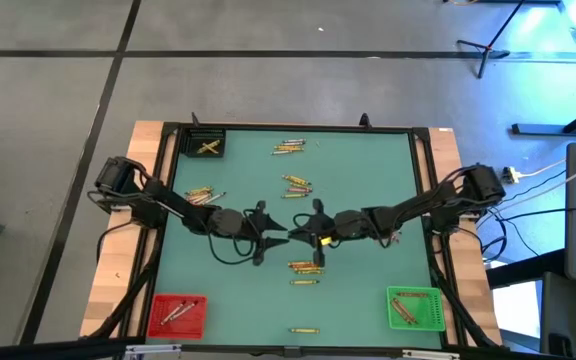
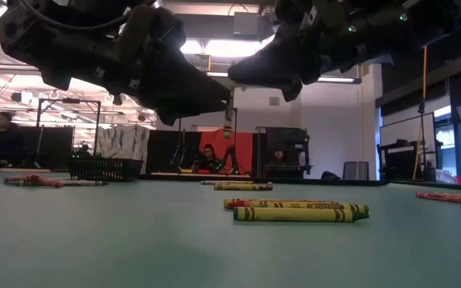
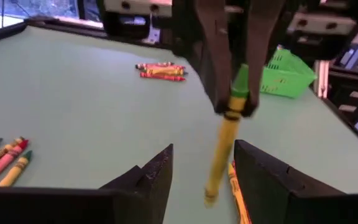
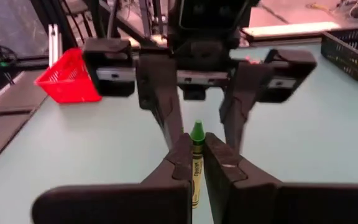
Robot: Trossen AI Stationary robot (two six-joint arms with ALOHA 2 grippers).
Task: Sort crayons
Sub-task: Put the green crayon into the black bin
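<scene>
My right gripper (image 1: 313,238) is at the table's middle, shut on a yellow-green crayon with a green tip (image 3: 222,143). My left gripper (image 1: 273,232) faces it from the left and is open. In the left wrist view its two fingers (image 3: 160,180) stand on either side of the crayon's lower end without touching it. Other crayons lie flat on the green mat in small groups: far (image 1: 288,147), middle (image 1: 296,185), left (image 1: 204,195), just near of the grippers (image 1: 304,267), and one by the near edge (image 1: 303,329). My right gripper pinches the crayon just below its green tip (image 4: 196,140) between its two fingertips. The fingers come from the table's right, slanting down. The green tip sticks up between them, and the crayon's body (image 3: 219,162) hangs tilted below them toward my left gripper, clear of the table.
A red bin (image 1: 178,315) with crayons stands at the near left, a green bin (image 1: 415,308) with crayons at the near right, and a black bin (image 1: 206,146) with yellow crayons at the far left. People sit in the room beyond the table (image 2: 208,160).
</scene>
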